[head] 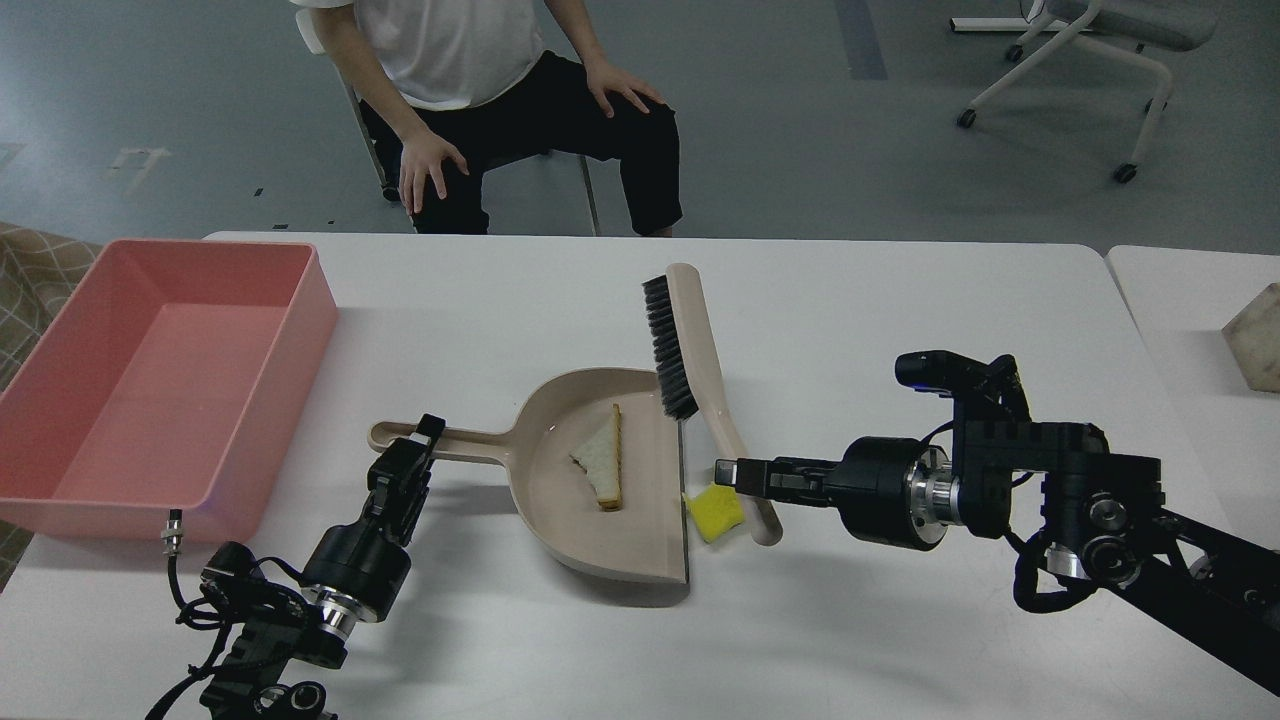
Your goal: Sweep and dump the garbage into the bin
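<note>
Head view: white surface (850, 320) carrying everything. Salmon-pink bin (310, 330) sitting at the far left, its near corner overhanging the surface edge. Beige dustpan (560, 510) lying mid-surface, handle pointing left, open lip facing right. Triangular bread slice (603, 462) with brown crust resting inside the dustpan, near its middle. Yellow sponge chunk (714, 512) lying on the surface just outside the dustpan lip, at its near right, close to the brush handle. Beige brush (700, 350) with black bristles held up diagonally, bristle end far and hovering over the dustpan's far right corner, handle end running near and right past the sponge chunk. Left end effector (425, 440) sitting at the dustpan handle, fingers narrow around it, appearing to be gripping it. Right end effector (730, 472) reaching in from the right, its tip meeting the lower part of the brush handle; fingers seen edge-on, closed on the handle and gripping it. Seated person (500, 90) waiting beyond the far edge, hands on knees. Wheeled chair (1090, 50) standing far right.
</note>
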`<state>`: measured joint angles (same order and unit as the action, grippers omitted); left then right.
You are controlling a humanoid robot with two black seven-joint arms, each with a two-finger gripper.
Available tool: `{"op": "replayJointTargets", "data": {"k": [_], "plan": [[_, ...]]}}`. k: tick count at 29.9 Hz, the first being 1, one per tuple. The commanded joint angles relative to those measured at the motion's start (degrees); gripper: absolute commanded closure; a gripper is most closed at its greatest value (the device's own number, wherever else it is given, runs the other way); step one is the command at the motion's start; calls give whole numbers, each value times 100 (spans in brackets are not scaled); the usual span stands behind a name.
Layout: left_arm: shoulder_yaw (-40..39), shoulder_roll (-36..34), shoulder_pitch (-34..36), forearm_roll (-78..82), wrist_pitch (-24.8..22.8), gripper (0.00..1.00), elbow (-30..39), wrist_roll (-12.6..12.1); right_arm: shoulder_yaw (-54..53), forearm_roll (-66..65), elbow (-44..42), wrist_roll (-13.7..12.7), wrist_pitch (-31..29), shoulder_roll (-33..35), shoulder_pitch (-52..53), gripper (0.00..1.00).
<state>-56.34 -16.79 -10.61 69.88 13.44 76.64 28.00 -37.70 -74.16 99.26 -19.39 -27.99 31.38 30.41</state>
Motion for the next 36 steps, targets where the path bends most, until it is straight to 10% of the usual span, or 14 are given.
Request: {"op": "replayJointTargets", "data": {"k": [1,16,36], "plan": [[8,0,-11,9,1,78,0,0,-18,-2,-3,-47,-1,377,-8,92],[44,9,6,9,1,78,-18,0,341,-10,-3,-152,-1,1670,-131,92],[61,-18,50,79,36,78,-79,0,825,-2,-3,-152,-1,774,-325,92]]}}
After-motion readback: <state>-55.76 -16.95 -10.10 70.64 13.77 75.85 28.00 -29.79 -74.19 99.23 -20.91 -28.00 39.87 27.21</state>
